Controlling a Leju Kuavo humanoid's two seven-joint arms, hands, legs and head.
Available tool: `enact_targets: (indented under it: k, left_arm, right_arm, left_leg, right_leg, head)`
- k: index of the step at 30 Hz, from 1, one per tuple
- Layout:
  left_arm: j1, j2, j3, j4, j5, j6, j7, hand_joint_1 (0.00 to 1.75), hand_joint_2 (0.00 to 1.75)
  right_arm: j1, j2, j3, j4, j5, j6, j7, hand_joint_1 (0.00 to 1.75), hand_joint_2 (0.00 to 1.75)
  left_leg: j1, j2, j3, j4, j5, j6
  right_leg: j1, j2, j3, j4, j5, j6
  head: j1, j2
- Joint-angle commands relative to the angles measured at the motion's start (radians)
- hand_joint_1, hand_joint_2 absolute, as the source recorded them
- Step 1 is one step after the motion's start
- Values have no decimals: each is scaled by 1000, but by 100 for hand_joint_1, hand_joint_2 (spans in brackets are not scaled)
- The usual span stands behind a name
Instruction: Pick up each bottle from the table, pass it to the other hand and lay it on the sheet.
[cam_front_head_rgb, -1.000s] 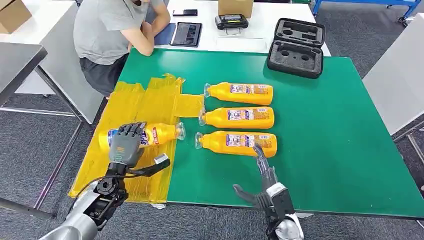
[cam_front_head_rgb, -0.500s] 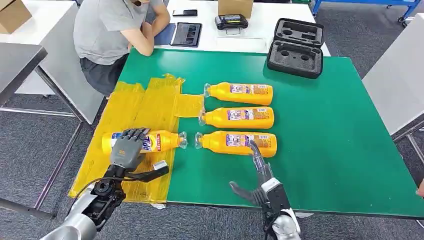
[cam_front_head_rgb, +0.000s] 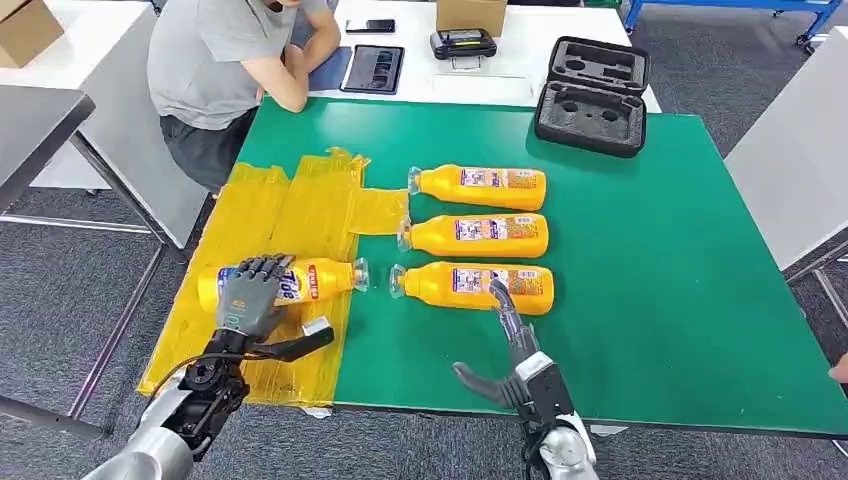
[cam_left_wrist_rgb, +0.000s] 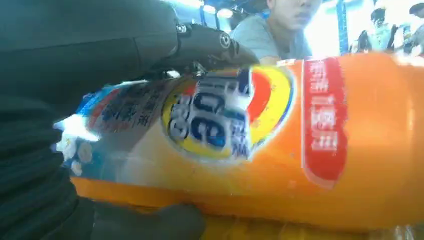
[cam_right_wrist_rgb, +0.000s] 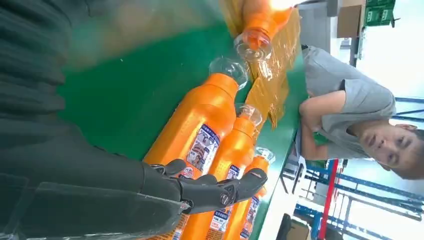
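An orange Tide bottle (cam_front_head_rgb: 315, 279) (cam_left_wrist_rgb: 300, 145) lies on its side over the yellow sheet (cam_front_head_rgb: 290, 205), cap toward the table's middle. My left hand (cam_front_head_rgb: 250, 295) rests open on its label end, fingers (cam_left_wrist_rgb: 200, 42) over the top and the thumb out to the side. Three more orange bottles lie in a row on the green table (cam_front_head_rgb: 660, 250): far (cam_front_head_rgb: 480, 187), middle (cam_front_head_rgb: 478, 235) and near (cam_front_head_rgb: 475, 285) (cam_right_wrist_rgb: 195, 135). At the front edge my right hand (cam_front_head_rgb: 510, 355) (cam_right_wrist_rgb: 200, 192) is open, with its fingers stretched toward the near bottle's base.
A person (cam_front_head_rgb: 225, 60) sits at the table's far left corner beside the sheet. A black foam case (cam_front_head_rgb: 592, 95) stands at the back right. A tablet (cam_front_head_rgb: 373, 68) and a box (cam_front_head_rgb: 470, 15) lie on the white table behind. Another person's hand (cam_front_head_rgb: 838, 372) shows at the right edge.
The Tide bottle has shifted slightly left over the sheet with my left hand. My right hand has edged left and forward toward the near bottle.
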Motion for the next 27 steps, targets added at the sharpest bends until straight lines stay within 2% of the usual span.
enact_targets:
  k: [1, 4, 10, 18, 22, 23, 24, 26, 27]
  left_arm:
    - [25, -4, 72, 50, -8, -15, 34, 0, 175]
    - [21, -2, 66, 49, -8, 5, 44, 0, 175]
    - [26, -16, 39, 23, -8, 56, 50, 0, 175]
    - [8, -12, 13, 39, -8, 85, 66, 0, 175]
    - [40, -21, 22, -37, -8, 128, 55, 0, 175]
    - [70, -45, 59, -112, 10, 134, 0, 0, 175]
    - [108, -79, 97, -201, 113, 134, -112, 0, 175]
    - [151, -107, 100, -298, 218, 125, -207, 0, 175]
    - [214, -132, 92, -428, 369, 76, -301, 0, 175]
  right_arm:
    - [-50, -7, 12, 94, 8, -4, -11, 0, 175]
    - [-42, -9, 8, 92, 9, -10, -16, 0, 175]
    - [-55, -15, 7, 110, 14, -12, -22, 0, 175]
    - [-78, -19, 6, 143, 12, -20, -24, 0, 175]
    - [-71, -21, 9, 140, 8, -30, -24, 0, 175]
    - [-67, -23, 11, 130, 6, -43, -24, 0, 175]
    - [-60, -26, 17, 109, 9, -61, -24, 0, 175]
    - [-45, -32, 36, 56, 2, -89, -24, 0, 175]
    - [-29, -34, 48, -2, -57, -73, -24, 0, 175]
  left_leg:
    - [0, 4, 6, -1, -2, -1]
    - [1, 5, 10, -2, -4, -2]
    - [0, 2, 5, -1, -1, -1]
    - [0, 1, 6, -1, -2, -1]
    - [1, 2, 9, -1, -3, -2]
    - [1, 2, 7, -1, -2, -1]
    - [0, 1, 6, -1, -2, -1]
    - [0, 0, 6, 0, -3, -1]
    - [0, 1, 5, 0, -3, -1]
  right_leg:
    - [0, 4, 4, -1, -1, -1]
    - [1, 5, 9, -2, -2, -2]
    - [0, 2, 4, -1, -1, -1]
    - [0, 1, 5, -1, -1, -1]
    - [1, 2, 8, -2, -2, -2]
    - [1, 2, 6, -2, -2, -1]
    - [0, 1, 6, -1, -2, -1]
    - [0, 0, 6, -1, -2, -1]
    - [0, 1, 4, 0, -2, -1]
  head:
    - [0, 0]
    - [0, 0]
    - [0, 0]
    - [0, 0]
    - [0, 0]
    - [0, 0]
    - [0, 0]
    - [0, 0]
    - [0, 0]
